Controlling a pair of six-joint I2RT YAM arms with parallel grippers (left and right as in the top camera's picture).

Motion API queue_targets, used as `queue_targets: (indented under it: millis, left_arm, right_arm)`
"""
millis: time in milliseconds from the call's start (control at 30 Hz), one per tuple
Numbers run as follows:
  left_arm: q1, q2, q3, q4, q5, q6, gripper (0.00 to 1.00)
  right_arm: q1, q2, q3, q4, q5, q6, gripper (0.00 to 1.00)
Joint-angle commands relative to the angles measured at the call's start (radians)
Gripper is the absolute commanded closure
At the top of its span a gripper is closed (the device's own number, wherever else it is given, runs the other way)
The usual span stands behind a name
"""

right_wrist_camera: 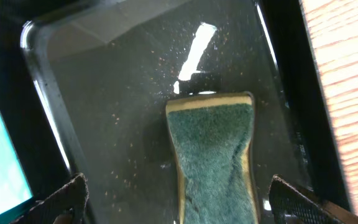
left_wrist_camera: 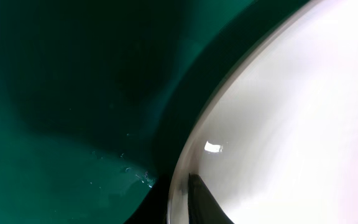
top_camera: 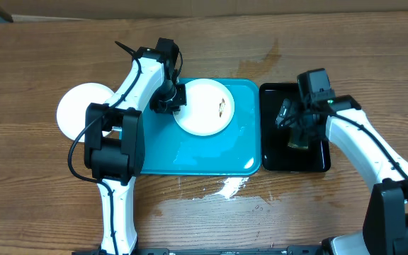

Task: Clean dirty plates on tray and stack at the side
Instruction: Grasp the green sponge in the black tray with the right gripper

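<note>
A white plate (top_camera: pixel 202 108) with a small brown smear lies on the turquoise tray (top_camera: pixel 190 152), toward its back. My left gripper (top_camera: pixel 170 97) is at this plate's left rim. In the left wrist view one dark finger (left_wrist_camera: pixel 205 204) lies on the plate (left_wrist_camera: pixel 291 124) just inside the rim, and the other finger is just outside it. A second white plate (top_camera: pixel 76 108) lies on the table left of the tray, partly behind my left arm. My right gripper (top_camera: pixel 296 127) hangs open over a green and yellow sponge (right_wrist_camera: pixel 213 152), one finger on each side (right_wrist_camera: pixel 182 202).
The sponge lies in a narrow black tray (top_camera: pixel 278 159) right of the turquoise tray; it is wet and speckled (right_wrist_camera: pixel 117 112). Water is spilled on the wooden table (top_camera: pixel 225 188) in front of the turquoise tray. The tray floor is wet (left_wrist_camera: pixel 73 168).
</note>
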State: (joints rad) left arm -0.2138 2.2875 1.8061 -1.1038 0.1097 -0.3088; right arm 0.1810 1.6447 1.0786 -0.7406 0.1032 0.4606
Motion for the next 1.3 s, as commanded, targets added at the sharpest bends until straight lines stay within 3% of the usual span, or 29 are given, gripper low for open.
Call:
queue_targets:
  millis: [0,300,733,900,1100,1167,1233,1267]
  left_arm:
    - [0.004,0.014,-0.005,0.000,-0.016,-0.002,0.88]
    - [0.004,0.014,-0.005,-0.018,-0.016,-0.002,0.87]
    - [0.004,0.014,-0.005,-0.017,-0.016,-0.002,0.88]
    - [0.004,0.014,-0.005,-0.018,-0.017,-0.002,0.89]
    - [0.004,0.014,-0.005,-0.018,-0.026,-0.002,0.88]
    - [0.004,0.014,-0.005,-0.018,-0.044,-0.002,0.88]
    - [0.004,0.014,-0.005,-0.018,-0.051,-0.002,0.88]
    - [0.004,0.014,-0.005,-0.019,-0.051,-0.001,0.88]
  right_arm:
    - [-0.001,0.002,-0.066,0.064,0.000,0.042,0.07]
    - [-0.006,0.004,-0.194,0.310,0.087,0.003,0.08]
    - [-0.006,0.101,-0.197,0.404,0.087,-0.023,0.19]
    - [-0.005,0.102,-0.195,0.413,0.047,-0.023,0.57]
    - [-0.006,0.089,-0.193,0.365,-0.040,-0.025,0.64]
    - [-0.006,0.067,-0.188,0.357,-0.034,-0.062,0.62]
    - [-0.006,0.043,-0.177,0.337,-0.034,-0.091,0.30]
    - [-0.006,0.027,-0.166,0.307,-0.034,-0.095,0.24]
